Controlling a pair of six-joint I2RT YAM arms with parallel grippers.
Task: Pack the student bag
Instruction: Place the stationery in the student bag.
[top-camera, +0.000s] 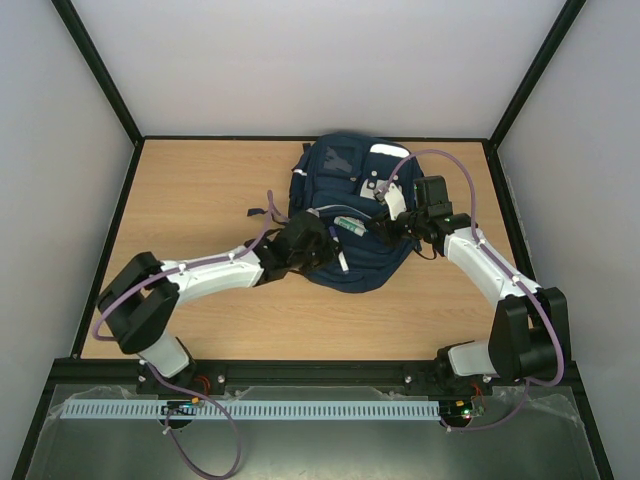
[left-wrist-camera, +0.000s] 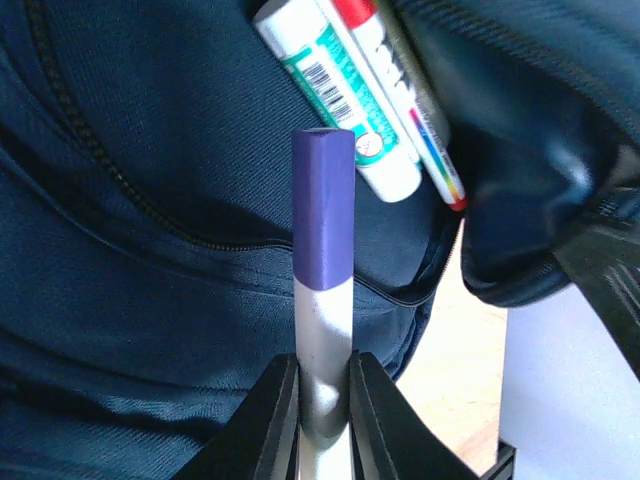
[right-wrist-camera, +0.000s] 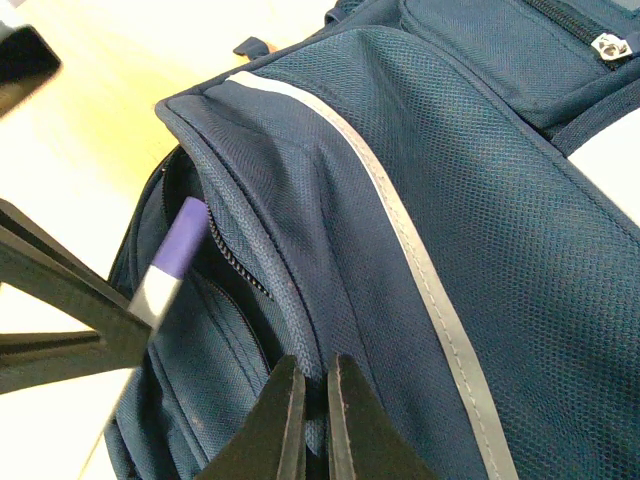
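The navy student bag (top-camera: 350, 190) lies flat in the middle of the table, a front pocket gaping. My left gripper (left-wrist-camera: 323, 385) is shut on a white marker with a purple cap (left-wrist-camera: 323, 230), cap pointing at the pocket mouth; from above it sits at the bag's left side (top-camera: 322, 246). A green-and-white (left-wrist-camera: 340, 95) glue stick and a red-and-white (left-wrist-camera: 395, 80) marker poke out of the pocket. My right gripper (right-wrist-camera: 315, 375) is shut on the zipped fabric edge of the bag (right-wrist-camera: 480, 200), holding the pocket lip up. The purple marker (right-wrist-camera: 170, 260) shows at that opening.
The wooden table (top-camera: 200, 200) is bounded by a black frame and white walls. A dark strap (top-camera: 262, 212) trails off the bag's left side. Purple cables loop over both arms. A reflective stripe (right-wrist-camera: 400, 230) runs across the bag.
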